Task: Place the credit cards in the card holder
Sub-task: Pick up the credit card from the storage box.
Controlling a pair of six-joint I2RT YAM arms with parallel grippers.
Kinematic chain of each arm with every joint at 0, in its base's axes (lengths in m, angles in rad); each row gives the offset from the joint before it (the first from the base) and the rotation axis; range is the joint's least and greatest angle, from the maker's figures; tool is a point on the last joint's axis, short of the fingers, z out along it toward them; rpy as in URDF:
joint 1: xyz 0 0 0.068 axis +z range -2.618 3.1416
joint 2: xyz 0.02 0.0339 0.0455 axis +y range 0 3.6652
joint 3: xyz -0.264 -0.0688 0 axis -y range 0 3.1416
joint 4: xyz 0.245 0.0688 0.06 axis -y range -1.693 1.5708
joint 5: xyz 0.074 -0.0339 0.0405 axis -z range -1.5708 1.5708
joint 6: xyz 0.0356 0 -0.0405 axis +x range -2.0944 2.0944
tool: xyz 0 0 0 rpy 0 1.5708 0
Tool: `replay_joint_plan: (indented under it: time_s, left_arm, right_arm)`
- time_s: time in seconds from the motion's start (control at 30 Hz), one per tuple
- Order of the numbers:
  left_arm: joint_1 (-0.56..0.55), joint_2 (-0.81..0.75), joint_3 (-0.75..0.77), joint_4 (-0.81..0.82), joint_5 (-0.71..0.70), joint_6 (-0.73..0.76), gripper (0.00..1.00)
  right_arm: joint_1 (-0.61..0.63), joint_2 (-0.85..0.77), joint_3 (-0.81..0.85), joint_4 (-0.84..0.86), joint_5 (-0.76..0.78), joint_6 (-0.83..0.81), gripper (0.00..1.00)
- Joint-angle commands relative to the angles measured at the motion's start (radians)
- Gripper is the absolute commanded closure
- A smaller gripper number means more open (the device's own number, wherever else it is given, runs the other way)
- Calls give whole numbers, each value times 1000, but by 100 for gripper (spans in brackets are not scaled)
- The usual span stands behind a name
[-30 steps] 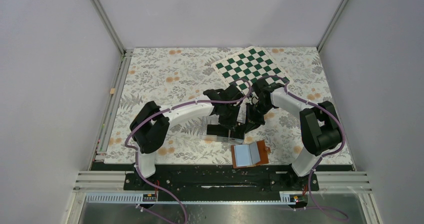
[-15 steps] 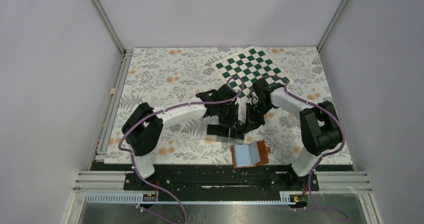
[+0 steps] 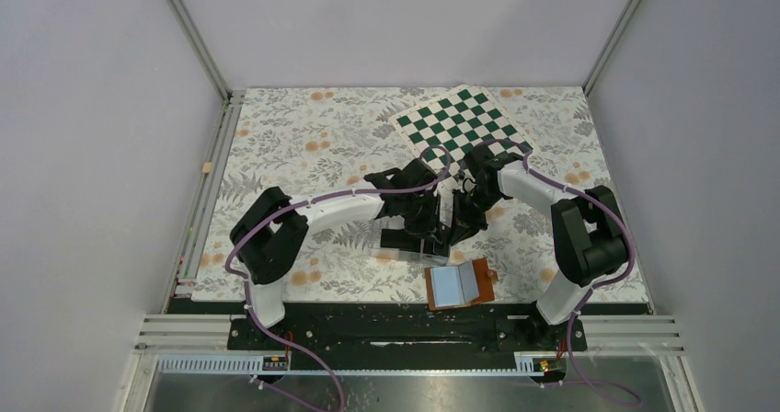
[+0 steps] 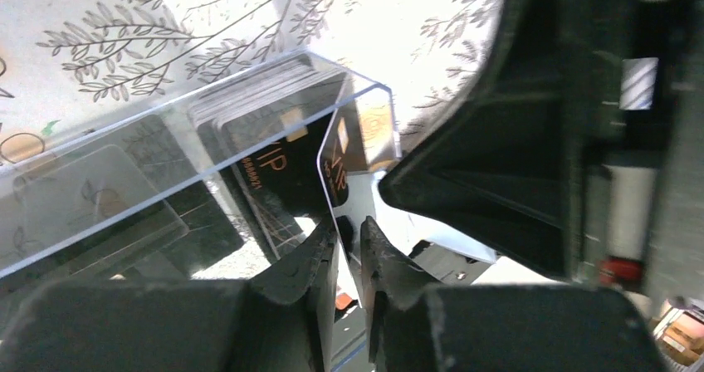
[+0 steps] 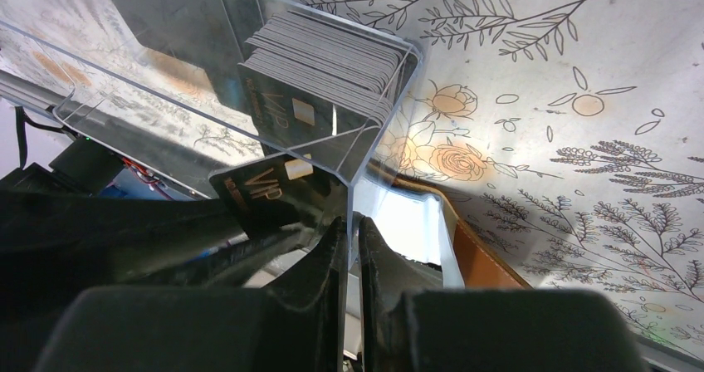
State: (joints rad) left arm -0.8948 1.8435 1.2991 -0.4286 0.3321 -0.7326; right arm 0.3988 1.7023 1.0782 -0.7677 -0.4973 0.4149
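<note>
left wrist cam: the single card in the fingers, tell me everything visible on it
The card is thin, glossy black plastic with rounded corners, gold "VIP" lettering and a small gold chip square. The left gripper is closing on its lower edge, jaws still slightly open. The card stands tilted on edge at the end of the clear box, beside the stack of similar dark cards. Whether it is inside or outside the box wall cannot be told.
</note>
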Motion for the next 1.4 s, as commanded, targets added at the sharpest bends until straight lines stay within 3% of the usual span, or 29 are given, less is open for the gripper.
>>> replay_joint_plan:
  time_s: [0.0, 0.1, 0.17, 0.27, 0.43, 0.6, 0.8, 1.0, 1.37]
  left_arm:
    - [0, 25, 32, -47, -19, 23, 89]
    - [-1, 4, 32, -44, -35, 24, 100]
    - [1, -23, 33, -40, -58, 22, 100]
    - [6, -87, 38, -36, -89, 25, 100]
    - [37, -243, 16, -28, -139, 23, 100]
    - [102, -418, -134, 116, -30, -30, 100]
    - [171, -556, -375, 499, 287, -228, 100]
    - [174, -583, -524, 889, 395, -435, 100]
    - [173, -547, -527, 944, 413, -468, 100]
  right_arm:
    - [6, 0, 8, -23, -8, -17, 92]
    - [6, -39, 15, -25, 15, -12, 89]
    - [7, -80, 27, -31, 32, -10, 84]
    - [6, -160, 61, -55, 73, -14, 65]
    - [3, -316, 117, -78, 96, -44, 45]
    - [-21, -434, 90, -39, -27, -51, 37]
    - [-37, -526, -25, 149, -353, 41, 40]
    - [-37, -540, -142, 380, -525, 186, 47]
    - [-38, -541, -245, 736, -647, 424, 76]
